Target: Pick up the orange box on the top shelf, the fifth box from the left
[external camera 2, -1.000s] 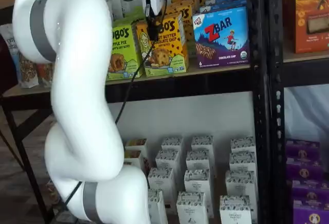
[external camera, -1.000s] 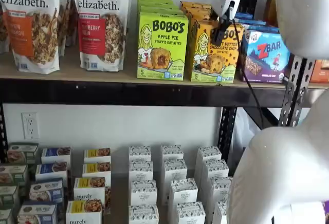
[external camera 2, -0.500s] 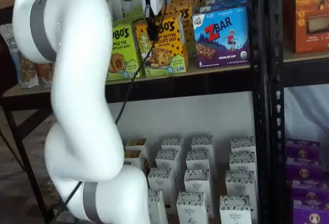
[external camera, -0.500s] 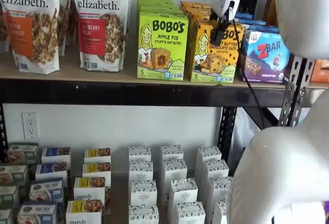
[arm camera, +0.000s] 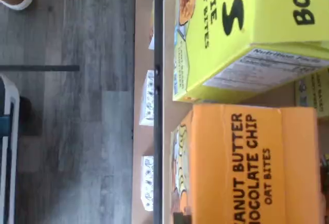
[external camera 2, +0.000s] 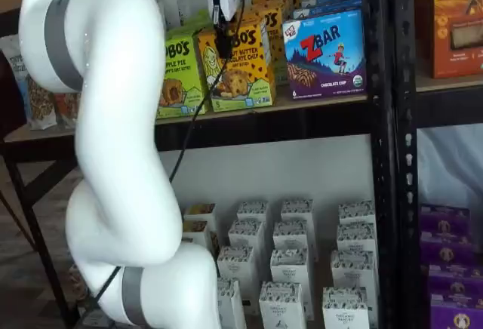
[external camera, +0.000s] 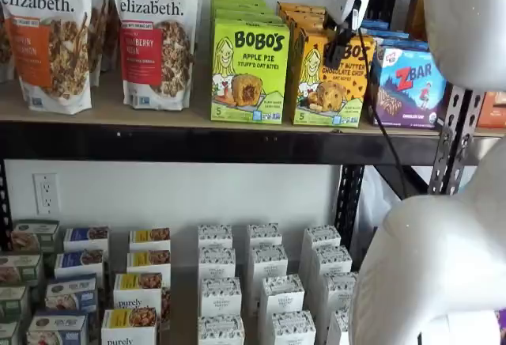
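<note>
Gripper (external camera: 338, 51) clamped on front top edge of orange box (external camera: 330, 84), top shelf (external camera: 198, 141). Advice: lift straight, slowly; avoid dragging lime-green box (external camera: 249, 68) beside; watch tilt.

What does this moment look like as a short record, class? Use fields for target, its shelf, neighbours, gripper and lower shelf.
target: the orange box, Bobo's Peanut Butter Chocolate Chip oat bites, upright
shelf: the top shelf, at its front edge
neighbours: lime-green Bobo's Apple Pie box on one side, blue ZBar box on the other
gripper: gripper over the orange box's upper front, shut on it; box not lifted
lower shelf: rows of small white cartons
</note>
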You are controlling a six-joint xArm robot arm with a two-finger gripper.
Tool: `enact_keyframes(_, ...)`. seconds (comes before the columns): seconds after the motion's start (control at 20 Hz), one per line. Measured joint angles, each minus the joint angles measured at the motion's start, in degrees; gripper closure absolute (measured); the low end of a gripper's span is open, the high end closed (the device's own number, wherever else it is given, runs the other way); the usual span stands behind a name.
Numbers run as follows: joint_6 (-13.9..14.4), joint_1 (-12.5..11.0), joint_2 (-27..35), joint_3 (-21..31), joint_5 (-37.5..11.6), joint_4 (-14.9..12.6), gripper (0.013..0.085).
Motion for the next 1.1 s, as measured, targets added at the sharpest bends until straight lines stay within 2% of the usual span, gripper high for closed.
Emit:
enact_keyframes(0.4, 0.88, 0.74, -0.89, -2.09, 4.87, -1.57, 0.073)
enact_keyframes(0.55, 1.49, 1.08, -2.46, -2.15, 6.93, -1.32, 0.073)
enact_keyframes(1.1, 4.96, 4.5, -12.67, 3.29, 11.52, -3.12, 0.073)
